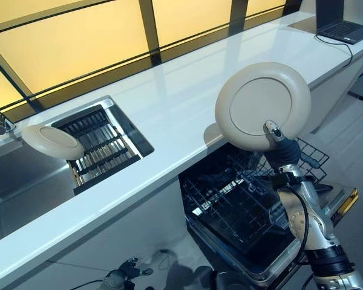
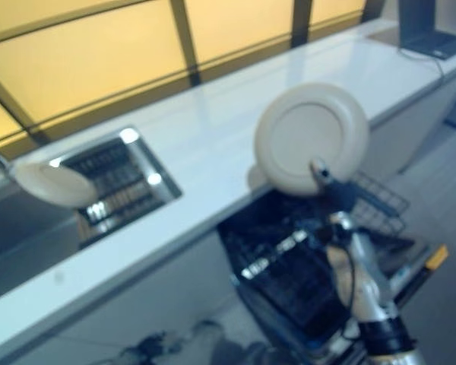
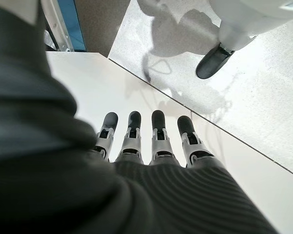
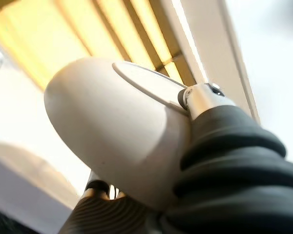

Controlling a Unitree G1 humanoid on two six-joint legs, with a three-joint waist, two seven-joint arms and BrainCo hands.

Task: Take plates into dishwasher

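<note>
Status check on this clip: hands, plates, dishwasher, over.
Right hand pinching cream plate upright above open dishwasher rack. Left hand low, fingers straight, empty. Second plate leaning at sink rack. Nothing blocking the rack.

I see a cream plate [image 1: 263,104] with a plain, unpatterned underside, pinched at its rim by my right hand [image 1: 278,138], which is silver with a dark ribbed cover. A second plate [image 1: 52,142], same cream, sits at the sink. Counter [image 1: 169,103]: glossy white. Sink rack [image 1: 100,145]: dark slats in a steel-grey frame. Window panels [image 1: 60,42] glow amber-yellow between dark bars. Dishwasher rack [image 1: 242,199]: black wire grid; a yellow tab [image 1: 349,202] shows at its edge. Laptop [image 1: 345,29]: dark grey. My left hand [image 3: 146,141]: silver fingers, black tips, dark ribbed cover, above a pale grey speckled floor [image 3: 263,83].
</note>
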